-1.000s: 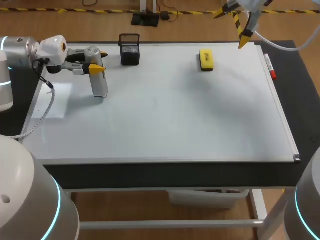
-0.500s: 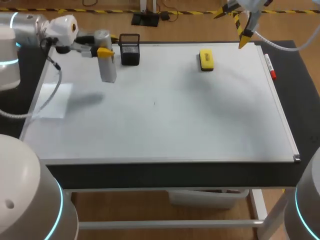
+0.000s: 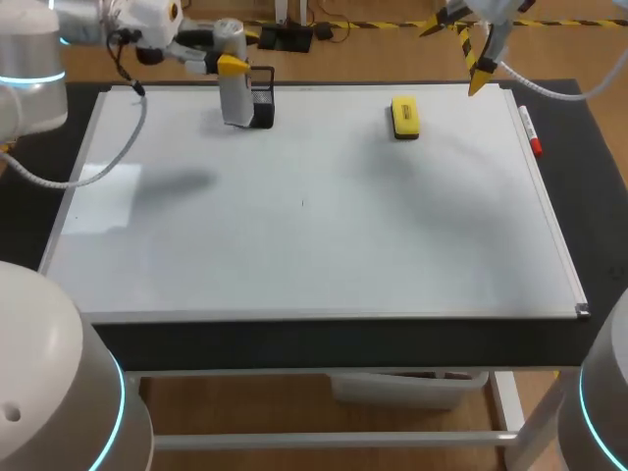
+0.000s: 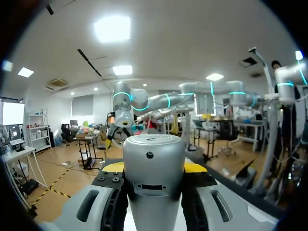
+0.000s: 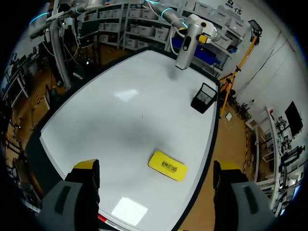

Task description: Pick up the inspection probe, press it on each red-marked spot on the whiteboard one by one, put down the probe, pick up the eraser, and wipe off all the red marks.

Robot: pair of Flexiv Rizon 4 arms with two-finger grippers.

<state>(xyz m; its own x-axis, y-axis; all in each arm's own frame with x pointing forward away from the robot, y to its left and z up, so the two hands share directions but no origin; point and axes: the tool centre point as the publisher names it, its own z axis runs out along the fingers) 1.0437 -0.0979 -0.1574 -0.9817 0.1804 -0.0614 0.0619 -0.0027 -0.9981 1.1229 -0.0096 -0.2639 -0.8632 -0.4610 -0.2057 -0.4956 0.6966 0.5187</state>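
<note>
In the left hand (image 3: 228, 65), clenched from two sides, the probe (image 3: 233, 93): yellow fingertips (image 4: 195, 167) against its silver body in the left wrist view, body upright, over the far left part of the whiteboard (image 3: 324, 245). In the right hand (image 5: 156, 167), nothing: released, fingers wide apart, up above the whiteboard's far right corner. Below both, a black table (image 3: 589, 196), mostly covered by the whiteboard, with a dark strip bare along the right and near sides. At the whiteboard's far edge, a black mesh cup (image 3: 257, 96), partly overlapped by the probe in the head view, clearly apart from it in the right wrist view. Further right along the same edge, the yellow eraser (image 3: 404, 116), lying flat, well apart from cup and probe, and showing between the right hand's spread fingers in the right wrist view. Just beside the whiteboard's right edge, a white marker (image 3: 530, 130) with one red end. Near the whiteboard's middle, a tiny dark mark (image 3: 302, 203).
</note>
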